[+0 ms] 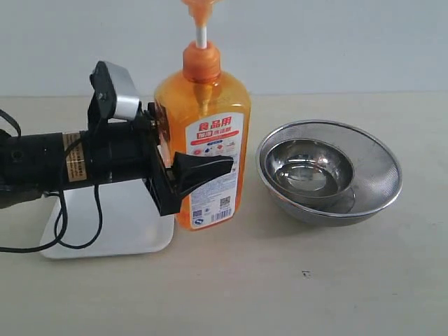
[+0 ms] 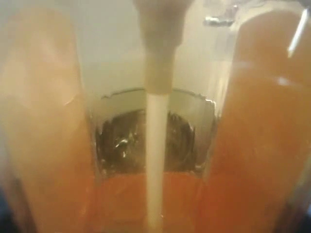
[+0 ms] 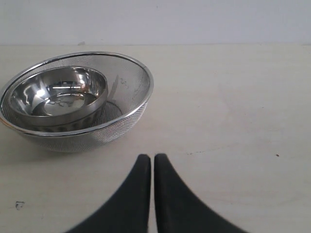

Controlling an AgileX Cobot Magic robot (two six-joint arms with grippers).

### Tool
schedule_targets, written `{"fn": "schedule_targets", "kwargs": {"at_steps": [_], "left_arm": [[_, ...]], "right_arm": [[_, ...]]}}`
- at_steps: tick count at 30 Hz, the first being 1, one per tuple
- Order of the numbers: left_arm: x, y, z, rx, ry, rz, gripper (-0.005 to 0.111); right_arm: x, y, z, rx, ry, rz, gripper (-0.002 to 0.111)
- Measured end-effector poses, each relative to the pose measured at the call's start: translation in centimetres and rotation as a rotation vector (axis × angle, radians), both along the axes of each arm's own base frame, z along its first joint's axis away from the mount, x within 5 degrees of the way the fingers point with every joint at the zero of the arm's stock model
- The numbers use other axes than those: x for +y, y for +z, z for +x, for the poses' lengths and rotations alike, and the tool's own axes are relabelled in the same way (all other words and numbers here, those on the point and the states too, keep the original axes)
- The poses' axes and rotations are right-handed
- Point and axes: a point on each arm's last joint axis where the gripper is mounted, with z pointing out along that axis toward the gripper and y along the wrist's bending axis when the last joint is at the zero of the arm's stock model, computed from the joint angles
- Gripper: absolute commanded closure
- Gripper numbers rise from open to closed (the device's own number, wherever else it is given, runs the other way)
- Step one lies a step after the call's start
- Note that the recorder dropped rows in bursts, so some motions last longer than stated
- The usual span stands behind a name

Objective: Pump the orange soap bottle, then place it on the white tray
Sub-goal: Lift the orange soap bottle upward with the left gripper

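Note:
The orange soap bottle (image 1: pixel 203 140) is upright at the right edge of the white tray (image 1: pixel 129 227). Its white stem rises to an orange pump head (image 1: pixel 199 7) that the frame's top cuts off. My left gripper (image 1: pixel 199 166) comes in from the left and is shut on the bottle's body, one black finger (image 1: pixel 206 168) across the label and the other hidden behind. I cannot tell whether the bottle's base touches the table. In the left wrist view the orange soap bottle (image 2: pixel 252 145) fills the frame, with its white dip tube (image 2: pixel 156 160) down the middle. My right gripper (image 3: pixel 148 159) is shut over bare table, holding nothing.
A round steel mesh bowl (image 1: pixel 381 175) with a smaller steel bowl (image 1: pixel 311 168) inside stands just right of the bottle. The right wrist view shows the mesh bowl (image 3: pixel 124 114) beyond the fingertips. My left arm and its cables lie over the tray's left part.

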Motion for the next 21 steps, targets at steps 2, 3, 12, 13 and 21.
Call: {"fn": "schedule_targets", "kwargs": {"at_steps": [2, 3, 12, 13, 21], "left_arm": [[-0.2, 0.1, 0.0, 0.013, 0.011, -0.014, 0.102], [-0.4, 0.1, 0.0, 0.020, 0.019, -0.021, 0.102], [-2.7, -0.5, -0.7, 0.046, 0.195, 0.046, 0.102], [-2.8, -0.3, -0.6, 0.048, 0.235, 0.031, 0.102], [-2.2, 0.6, -0.9, 0.078, 0.563, -0.054, 0.102]], "right_arm": [[0.0, 0.0, 0.0, 0.000, 0.000, 0.000, 0.108], [0.0, 0.0, 0.0, 0.000, 0.000, 0.000, 0.108], [0.0, 0.0, 0.0, 0.000, 0.000, 0.000, 0.108], [0.0, 0.0, 0.0, 0.000, 0.000, 0.000, 0.108], [0.0, 0.0, 0.0, 0.000, 0.000, 0.000, 0.108]]}}
